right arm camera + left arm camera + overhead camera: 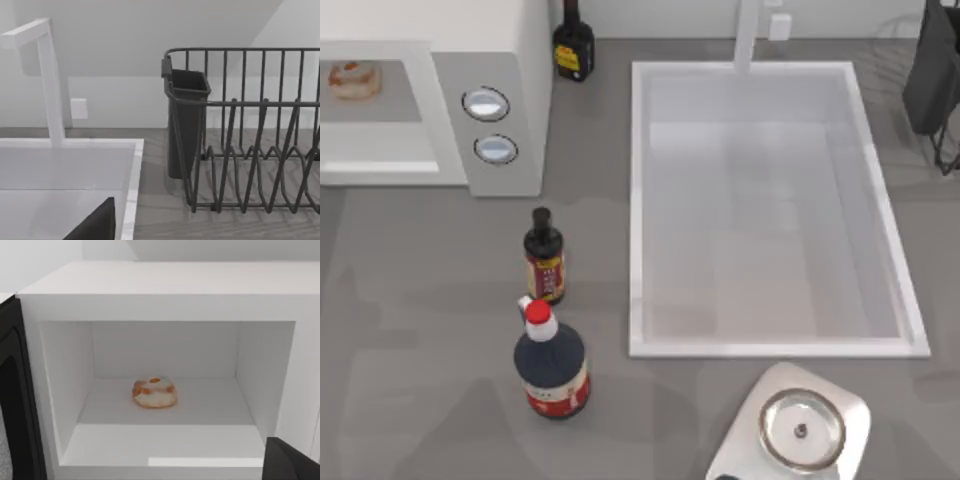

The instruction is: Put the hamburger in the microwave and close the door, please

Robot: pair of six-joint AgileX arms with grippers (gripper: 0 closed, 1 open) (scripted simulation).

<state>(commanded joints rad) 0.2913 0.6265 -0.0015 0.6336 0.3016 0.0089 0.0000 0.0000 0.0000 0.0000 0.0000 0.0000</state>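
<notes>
Near you there's one silver scale point(802, 430) and two sauce bottles point(551, 360) on the surface point(420, 330). Farther back: one sink point(770, 348), a third bottle point(573, 45), and one hamburger point(153, 392) sitting inside the microwave point(510, 100), door point(15, 405) open. Can't tell either gripper's state.

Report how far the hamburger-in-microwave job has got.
Done: the hamburger lies on the floor of the microwave cavity. In hand: nothing is gripped; the left wrist view looks straight into the open cavity, with the door swung open at its side. Left: swing the door shut. The right wrist view faces the sink and dish rack.
</notes>
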